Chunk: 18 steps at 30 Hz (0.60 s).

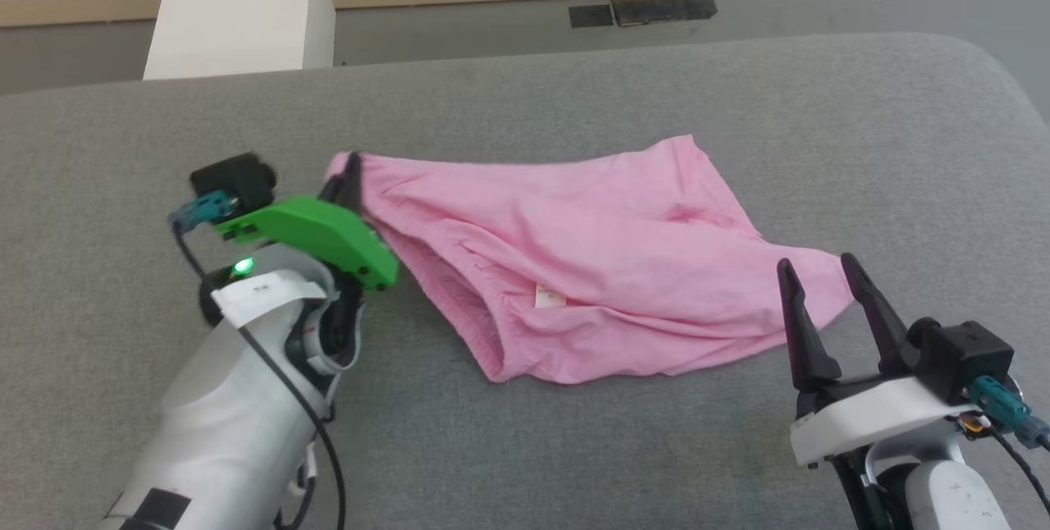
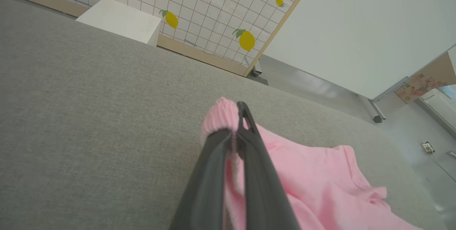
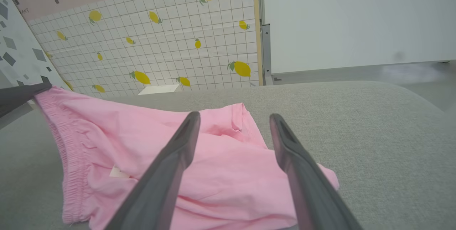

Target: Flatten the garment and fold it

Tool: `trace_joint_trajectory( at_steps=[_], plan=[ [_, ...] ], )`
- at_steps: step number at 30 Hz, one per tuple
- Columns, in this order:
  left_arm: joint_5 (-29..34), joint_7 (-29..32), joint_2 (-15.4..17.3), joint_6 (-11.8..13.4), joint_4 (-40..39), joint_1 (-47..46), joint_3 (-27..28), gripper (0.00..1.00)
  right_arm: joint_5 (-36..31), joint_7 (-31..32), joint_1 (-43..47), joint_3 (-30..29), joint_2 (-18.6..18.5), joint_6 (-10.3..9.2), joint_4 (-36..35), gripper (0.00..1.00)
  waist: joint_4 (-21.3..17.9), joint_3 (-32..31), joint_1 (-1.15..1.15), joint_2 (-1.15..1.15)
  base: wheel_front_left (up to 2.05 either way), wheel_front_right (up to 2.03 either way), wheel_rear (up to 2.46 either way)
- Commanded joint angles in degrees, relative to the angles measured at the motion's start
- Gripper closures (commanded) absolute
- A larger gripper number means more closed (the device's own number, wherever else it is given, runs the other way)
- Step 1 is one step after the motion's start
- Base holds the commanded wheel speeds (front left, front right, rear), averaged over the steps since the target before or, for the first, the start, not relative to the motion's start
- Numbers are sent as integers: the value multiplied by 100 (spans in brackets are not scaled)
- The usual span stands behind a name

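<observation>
Garment point(image 1: 591, 267), wrinkled thin pink cloth, gathered waistband point(image 1: 447, 300) in tight-pinched left claw point(image 1: 353, 161); right claw point(image 1: 814, 261) wide, empty.

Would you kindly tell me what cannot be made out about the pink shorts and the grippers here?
- Head view: green mount hides most of the left gripper on the garment.
- Head view: the white label is too small to read.
- Right wrist view: whether the right gripper touches the garment; its fingers block the spot.

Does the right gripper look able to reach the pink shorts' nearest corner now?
Probably yes: the right gripper hovers open right at that corner of the pink shorts, and nothing lies between them on the grey cushion.
</observation>
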Motion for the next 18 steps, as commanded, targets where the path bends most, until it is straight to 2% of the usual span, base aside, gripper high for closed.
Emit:
trace_joint_trajectory(
  at_steps=[1, 3, 4, 5, 6, 11, 14, 18],
  plan=[
    [27, -78, 66, 57, 108, 64, 61, 100, 18, -21, -110, 11, -6, -9, -17, 0, 68, 81, 0, 0, 0, 0, 0],
    [0, -125, 121, 109, 320, 147, 135, 100, 17, -20, -128, 28, -6, -9, -7, 0, 79, 101, 0, 0, 0, 0, 0],
    [-21, -147, 141, 146, 429, 186, 180, 85, 15, -18, -134, 36, -6, -9, -1, 0, 82, 106, 0, 0, 0, 0, 0],
    [-78, -143, 130, 127, 490, 224, 217, 3, 13, -17, -136, 40, -6, -9, 3, 0, 84, 108, 0, 0, 0, 0, 0],
    [-178, -119, 97, 50, 532, 270, 266, 0, 10, -17, -135, 38, -6, -9, 6, 0, 89, 106, 0, 0, 0, 0, 0],
    [-362, -64, -9, -255, 540, 526, 259, 0, -20, 13, -99, -7, -6, -9, 31, 0, 122, -3, 0, 0, 0, 0, 0],
    [-347, -189, -69, -411, 289, 801, 235, 0, -27, 25, -73, -36, -6, -9, 39, 0, 142, -107, 0, 0, 0, 0, 0],
    [-32, -339, -145, -386, -499, 1389, 66, 0, -26, 54, 14, -95, -6, -9, 2, 0, 202, -227, 0, 0, 0, 0, 0]
  ],
)
